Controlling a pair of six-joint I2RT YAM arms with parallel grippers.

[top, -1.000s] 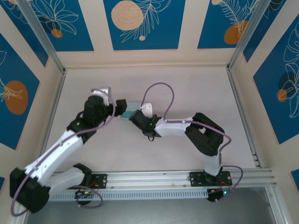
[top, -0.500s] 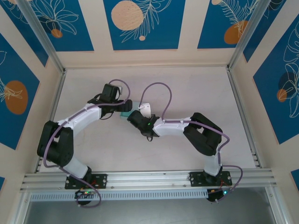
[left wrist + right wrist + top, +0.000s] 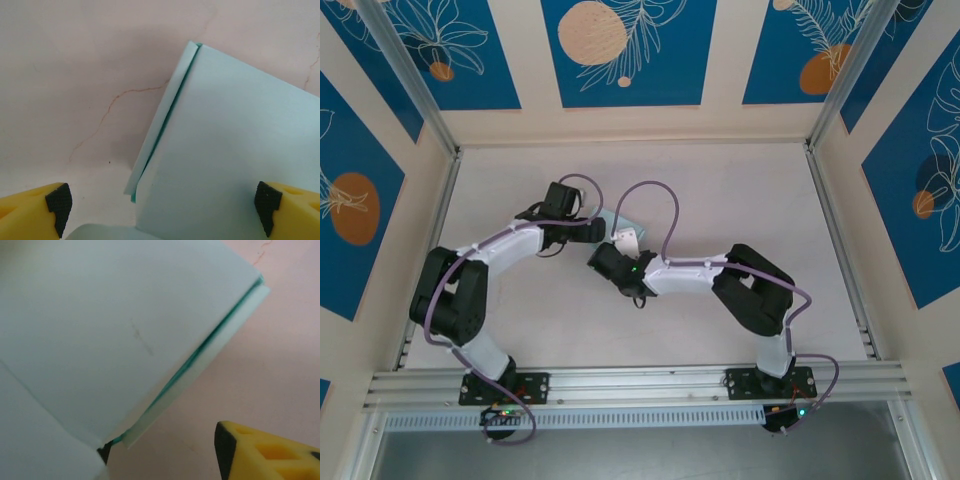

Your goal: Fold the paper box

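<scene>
The paper box (image 3: 225,150) is a pale light-blue folded box lying on the pinkish table, with a side flap standing slightly off along one edge. My left gripper (image 3: 162,210) is open and straddles the box; its left pad (image 3: 59,205) is clear of the card and its right pad (image 3: 265,212) is at the box's side. My right gripper (image 3: 165,452) is open beside the same box (image 3: 115,325), with its yellow finger (image 3: 260,452) off the flap edge. From above, both grippers (image 3: 592,228) (image 3: 602,260) meet at the box (image 3: 608,217), which they mostly hide.
The pale tabletop (image 3: 740,200) stretches to the right and back. Metal rails (image 3: 835,230) and patterned blue walls border it. A purple cable (image 3: 660,200) loops above the right wrist.
My right gripper has gone from shut to open, letting go of the box edge. The left arm has folded back and its gripper has settled further over the box.
</scene>
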